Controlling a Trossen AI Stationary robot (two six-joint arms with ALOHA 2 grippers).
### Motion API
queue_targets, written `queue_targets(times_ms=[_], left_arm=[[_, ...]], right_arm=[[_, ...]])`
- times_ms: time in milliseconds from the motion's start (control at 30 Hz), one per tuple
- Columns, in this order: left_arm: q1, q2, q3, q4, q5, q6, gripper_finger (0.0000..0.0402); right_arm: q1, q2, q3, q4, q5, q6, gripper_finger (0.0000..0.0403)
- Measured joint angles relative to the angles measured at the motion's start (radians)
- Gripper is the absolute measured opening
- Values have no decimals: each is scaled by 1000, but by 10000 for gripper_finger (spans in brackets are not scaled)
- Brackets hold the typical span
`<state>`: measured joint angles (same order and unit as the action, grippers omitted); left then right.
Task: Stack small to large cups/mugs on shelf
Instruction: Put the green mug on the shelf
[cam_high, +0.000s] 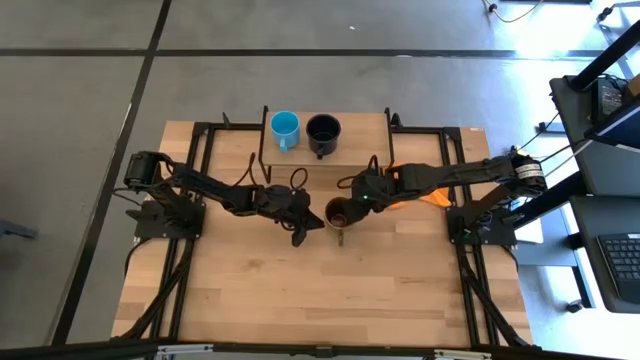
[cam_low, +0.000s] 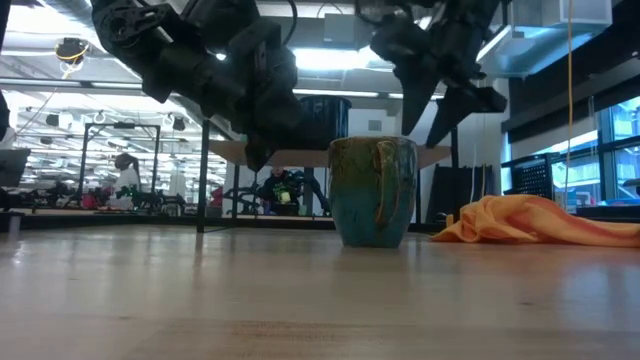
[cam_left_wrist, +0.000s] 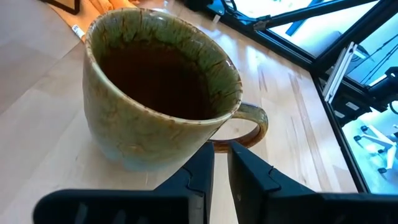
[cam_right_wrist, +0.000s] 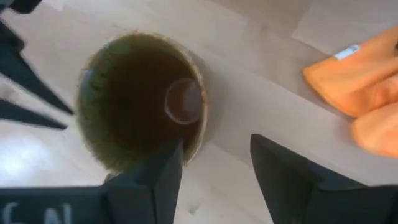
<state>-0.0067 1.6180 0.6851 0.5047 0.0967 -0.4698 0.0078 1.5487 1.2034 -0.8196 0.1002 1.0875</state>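
The olive mug (cam_high: 338, 212) stands upright on the table (cam_high: 300, 290) at centre frame, below the shelf (cam_high: 360, 128) where the blue mug (cam_high: 284, 128) and black mug (cam_high: 322, 131) sit side by side. The right gripper (cam_right_wrist: 214, 165) hovers over its rim, fingers spread; the left gripper (cam_left_wrist: 221, 163), pinched nearly closed on nothing, points at its handle. An orange cloth (cam_low: 540, 222) lies right; its small tag's writing is unreadable.

Lighting: I see bright ceiling strips (cam_low: 330, 60) backlighting the low view; window glare beyond. Right wrist view motion-blurred; olive mug (cam_right_wrist: 140, 102) soft.
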Motion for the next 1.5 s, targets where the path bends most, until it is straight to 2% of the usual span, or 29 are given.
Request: queue_targets(times_ms=[400,667,767,1000,1100,1200,1367,1500], left_arm=[[0,0,0,-14,-1,0,41],[0,0,0,-18,-2,1,41],[0,0,0,-18,-7,1,41],[0,0,0,-18,-8,2,41],[0,0,0,-18,-7,2,41],[0,0,0,-18,-8,2,41],[0,0,0,-18,-7,2,41],[0,0,0,-18,-7,2,41]], right_arm=[[-19,120,0,60,-51,-46,190],[-24,129,0,64,-45,-48,186],[-25,128,0,69,-34,-52,161],[-25,127,0,70,-28,-73,67],[-25,127,0,57,-26,-79,42],[-24,127,0,64,-17,-80,38],[-26,127,26,52,-15,-88,52],[-26,127,76,-28,-14,-105,41]])
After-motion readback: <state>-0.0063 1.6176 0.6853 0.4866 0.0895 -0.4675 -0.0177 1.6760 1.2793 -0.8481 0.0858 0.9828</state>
